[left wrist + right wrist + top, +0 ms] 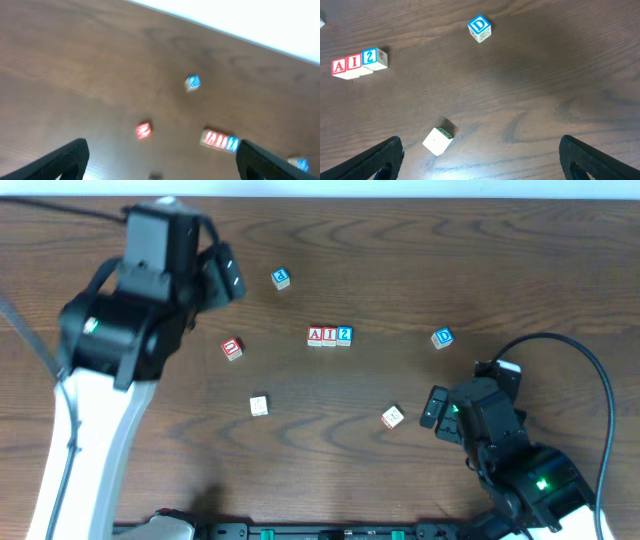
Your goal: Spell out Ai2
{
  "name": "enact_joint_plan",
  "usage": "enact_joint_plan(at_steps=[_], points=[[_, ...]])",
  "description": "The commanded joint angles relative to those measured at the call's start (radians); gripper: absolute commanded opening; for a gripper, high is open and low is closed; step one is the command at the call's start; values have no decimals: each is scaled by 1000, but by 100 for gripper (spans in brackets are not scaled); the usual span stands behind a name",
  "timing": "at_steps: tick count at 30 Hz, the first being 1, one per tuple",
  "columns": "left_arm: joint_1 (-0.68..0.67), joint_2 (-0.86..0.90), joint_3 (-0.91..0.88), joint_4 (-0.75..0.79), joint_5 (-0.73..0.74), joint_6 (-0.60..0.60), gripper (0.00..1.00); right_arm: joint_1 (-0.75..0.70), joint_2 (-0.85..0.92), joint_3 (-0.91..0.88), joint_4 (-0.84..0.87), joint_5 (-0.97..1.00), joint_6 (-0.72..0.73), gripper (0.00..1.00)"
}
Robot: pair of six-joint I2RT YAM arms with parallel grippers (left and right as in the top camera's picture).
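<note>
Three letter cubes stand touching in a row at mid-table: red "A" (316,335), red "I" (329,335) and blue "2" (344,334). The right wrist view shows them at upper left, reading A (339,66), I (354,62), 2 (370,56). In the left wrist view the row (220,140) is blurred, just inside my right finger. My left gripper (162,165) is open and empty, raised over the far left (227,274). My right gripper (480,160) is open and empty at the near right (433,408).
A blue "D" cube (442,338) lies right of the row. A red cube (232,348) and a blue cube (281,277) lie to the left. Two pale cubes sit nearer the front, one (259,406) at left, one (392,416) beside my right gripper.
</note>
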Motion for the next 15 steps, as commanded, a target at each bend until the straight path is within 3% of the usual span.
enact_joint_plan(at_steps=[1,8,15], points=[[5,-72,9,-100,-34,46,95,8,-4,-5,0,10,13,99],[5,-246,9,-315,-45,102,95,8,-4,-5,0,10,13,99],[64,-436,0,-335,-86,203,95,8,-4,-5,0,10,13,99]])
